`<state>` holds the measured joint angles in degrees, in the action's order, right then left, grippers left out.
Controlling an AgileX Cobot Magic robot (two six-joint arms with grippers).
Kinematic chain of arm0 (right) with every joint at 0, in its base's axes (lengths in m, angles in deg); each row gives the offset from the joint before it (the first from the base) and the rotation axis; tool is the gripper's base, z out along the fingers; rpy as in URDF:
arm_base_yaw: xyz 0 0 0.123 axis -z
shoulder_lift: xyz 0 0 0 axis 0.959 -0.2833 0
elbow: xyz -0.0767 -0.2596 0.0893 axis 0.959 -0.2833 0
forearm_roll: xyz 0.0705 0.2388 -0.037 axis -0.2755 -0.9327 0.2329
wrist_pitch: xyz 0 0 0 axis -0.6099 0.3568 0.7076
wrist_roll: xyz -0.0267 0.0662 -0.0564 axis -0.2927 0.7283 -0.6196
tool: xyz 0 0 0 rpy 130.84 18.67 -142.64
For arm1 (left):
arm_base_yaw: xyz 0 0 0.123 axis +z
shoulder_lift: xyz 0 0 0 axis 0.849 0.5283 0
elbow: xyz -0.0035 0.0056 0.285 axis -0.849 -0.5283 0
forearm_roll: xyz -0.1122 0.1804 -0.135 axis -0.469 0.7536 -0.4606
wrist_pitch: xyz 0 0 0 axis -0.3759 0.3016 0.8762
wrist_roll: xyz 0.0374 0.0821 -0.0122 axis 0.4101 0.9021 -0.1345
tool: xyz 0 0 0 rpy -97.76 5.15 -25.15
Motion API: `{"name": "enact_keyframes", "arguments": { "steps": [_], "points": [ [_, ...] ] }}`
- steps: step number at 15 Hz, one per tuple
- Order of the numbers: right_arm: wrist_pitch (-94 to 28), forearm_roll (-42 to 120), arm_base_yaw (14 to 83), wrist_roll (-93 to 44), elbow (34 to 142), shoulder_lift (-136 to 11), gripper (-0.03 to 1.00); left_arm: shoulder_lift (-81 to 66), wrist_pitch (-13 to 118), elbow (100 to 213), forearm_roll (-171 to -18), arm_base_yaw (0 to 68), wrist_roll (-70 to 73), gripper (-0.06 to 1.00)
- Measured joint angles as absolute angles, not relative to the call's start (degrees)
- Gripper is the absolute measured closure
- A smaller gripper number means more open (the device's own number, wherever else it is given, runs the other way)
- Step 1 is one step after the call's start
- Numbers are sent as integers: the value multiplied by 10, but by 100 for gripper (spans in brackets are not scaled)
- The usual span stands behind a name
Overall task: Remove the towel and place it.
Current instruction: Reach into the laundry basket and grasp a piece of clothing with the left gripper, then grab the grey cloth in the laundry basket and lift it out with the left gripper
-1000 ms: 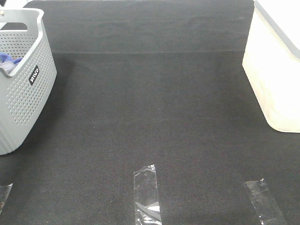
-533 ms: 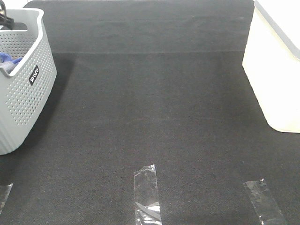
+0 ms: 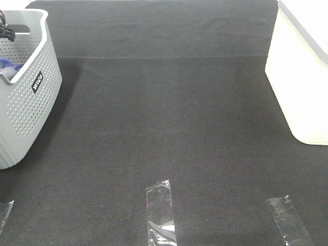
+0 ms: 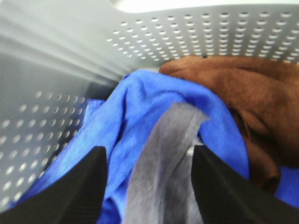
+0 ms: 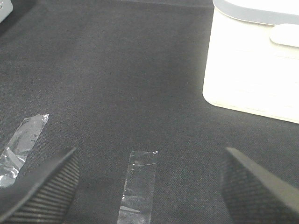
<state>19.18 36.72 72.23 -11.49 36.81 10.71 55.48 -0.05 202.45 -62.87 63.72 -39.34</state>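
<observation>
The grey-lavender towel (image 4: 161, 154) lies bunched in a narrow strip on a bright blue cloth (image 4: 135, 102) inside the grey perforated basket (image 3: 25, 102). My left gripper (image 4: 148, 191) is down in the basket, its two black fingers (image 4: 79, 186) closed in on either side of the towel strip. In the high view only a black bit of the left arm (image 3: 5, 29) shows over the basket's rim. My right gripper (image 5: 149, 186) is open and empty above the black table.
A brown cloth (image 4: 243, 88) lies beside the blue one in the basket. A white bin (image 3: 302, 77) stands at the right edge. Clear tape strips (image 3: 160, 210) (image 3: 288, 220) mark the black mat near the front edge.
The black part of the left arm has come further into sight over the basket's rim. Nothing else on the table has moved.
</observation>
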Motion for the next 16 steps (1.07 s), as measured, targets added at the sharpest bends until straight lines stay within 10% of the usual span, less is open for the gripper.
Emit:
{"name": "enact_keyframes", "arguments": {
  "steps": [16],
  "points": [
    [192,368,722,-115,368,107,20,567,44,2024,-648,637,-393,48]
  ]
}}
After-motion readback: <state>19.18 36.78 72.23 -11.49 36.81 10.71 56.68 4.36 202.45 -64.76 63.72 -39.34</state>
